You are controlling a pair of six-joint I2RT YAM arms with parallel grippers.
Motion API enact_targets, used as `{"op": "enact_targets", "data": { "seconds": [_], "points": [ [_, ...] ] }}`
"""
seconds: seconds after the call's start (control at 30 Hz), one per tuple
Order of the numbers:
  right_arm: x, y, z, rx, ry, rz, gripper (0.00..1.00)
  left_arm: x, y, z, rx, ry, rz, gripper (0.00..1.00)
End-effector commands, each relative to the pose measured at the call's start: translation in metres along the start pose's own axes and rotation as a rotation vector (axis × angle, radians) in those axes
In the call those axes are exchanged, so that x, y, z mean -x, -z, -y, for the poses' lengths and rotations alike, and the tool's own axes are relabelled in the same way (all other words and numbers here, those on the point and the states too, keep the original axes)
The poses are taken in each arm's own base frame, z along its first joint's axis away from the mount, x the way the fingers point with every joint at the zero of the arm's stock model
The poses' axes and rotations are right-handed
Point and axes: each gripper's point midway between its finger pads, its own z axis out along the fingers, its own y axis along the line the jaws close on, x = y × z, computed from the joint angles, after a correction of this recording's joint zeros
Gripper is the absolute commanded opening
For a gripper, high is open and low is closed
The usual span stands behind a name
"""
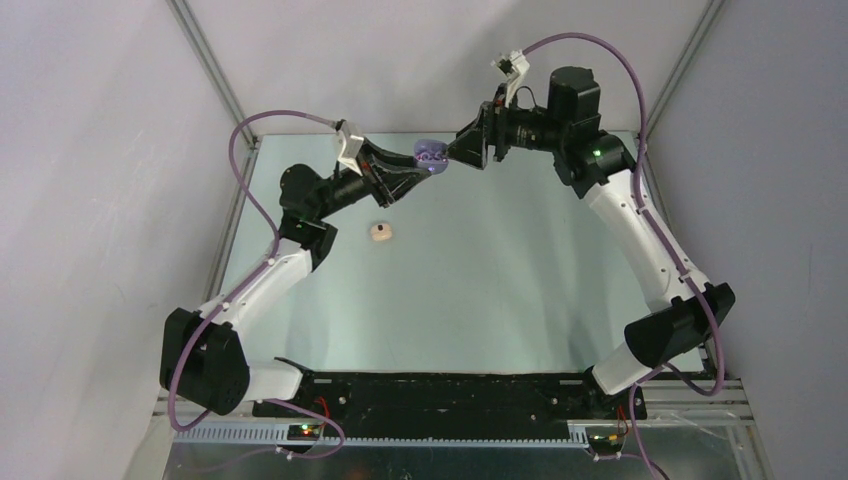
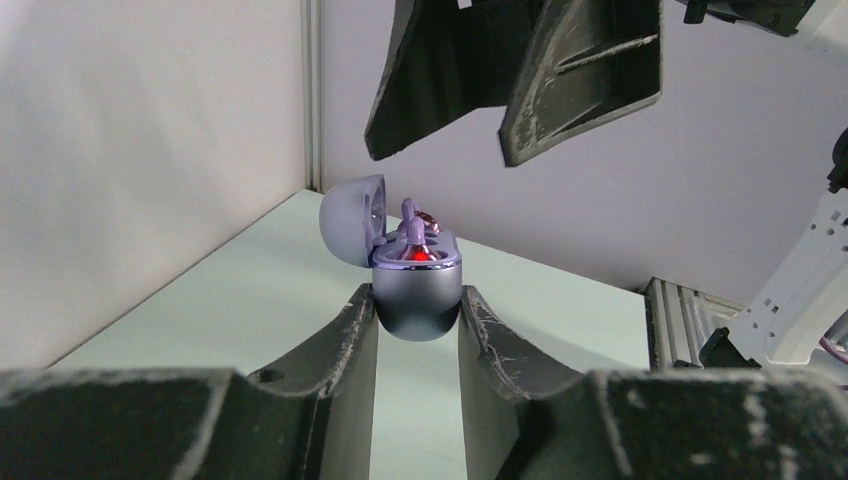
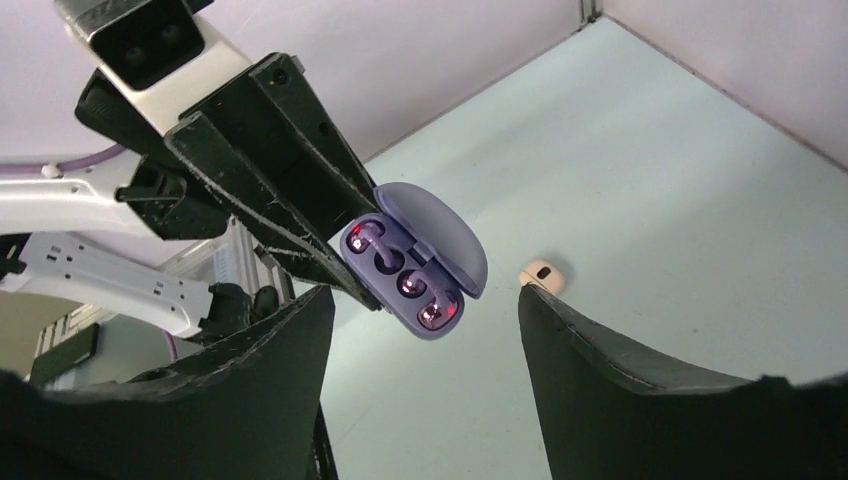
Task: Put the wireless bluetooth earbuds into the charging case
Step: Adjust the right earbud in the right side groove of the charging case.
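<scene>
Right wrist view looks into the open purple charging case [image 3: 455,245], both purple earbuds [image 3: 410,283] lying in its wells — though one stem stands proud in the left wrist view, likely unseated. Left end effector [image 2: 417,320] is clamped shut on the case's base; right end effector [image 2: 450,150] hangs just above the case, spread wide, empty. Press straight down on the raised bud, gently. A small cream piece [image 1: 380,233] lies on the table [image 1: 500,280], well apart from the case.
</scene>
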Motion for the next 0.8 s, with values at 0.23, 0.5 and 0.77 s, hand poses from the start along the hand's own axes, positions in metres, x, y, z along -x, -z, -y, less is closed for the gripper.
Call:
{"op": "enact_targets", "data": {
  "seconds": [0.23,0.5,0.77],
  "points": [
    [0.002,0.008,0.011,-0.026,0.058,0.001,0.57,0.024,0.002,0.014,-0.048,-0.068,0.042,0.0],
    [-0.011,0.001,0.024,-0.06,0.017,-0.032,0.44,0.025,0.001,0.019,-0.066,-0.075,0.041,0.0],
    [-0.022,-0.002,0.028,-0.056,-0.005,-0.058,0.4,0.028,0.0,0.018,-0.063,-0.073,0.047,0.0]
  ]
}}
